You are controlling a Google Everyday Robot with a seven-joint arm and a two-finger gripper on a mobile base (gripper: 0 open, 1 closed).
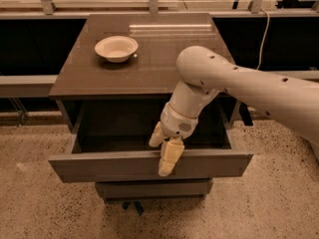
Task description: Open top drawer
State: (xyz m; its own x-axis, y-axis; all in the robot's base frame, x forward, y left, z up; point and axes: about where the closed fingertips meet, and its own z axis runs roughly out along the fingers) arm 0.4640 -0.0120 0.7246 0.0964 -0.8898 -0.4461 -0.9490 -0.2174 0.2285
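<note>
Single high view, looking down at cabinet (164, 59), close, hand (161, 156) open at top drawer (99, 166) front

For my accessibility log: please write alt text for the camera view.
The top drawer of a dark cabinet stands wide open, with the white robot arm's pincer at the top edge of its front panel. A pale bowl sits on the cabinet top.

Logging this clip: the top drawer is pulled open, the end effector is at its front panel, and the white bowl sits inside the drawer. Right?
No. The camera view shows the white bowl on the cabinet top, not inside the drawer. The top drawer is open, with the end effector at its front panel.
</note>
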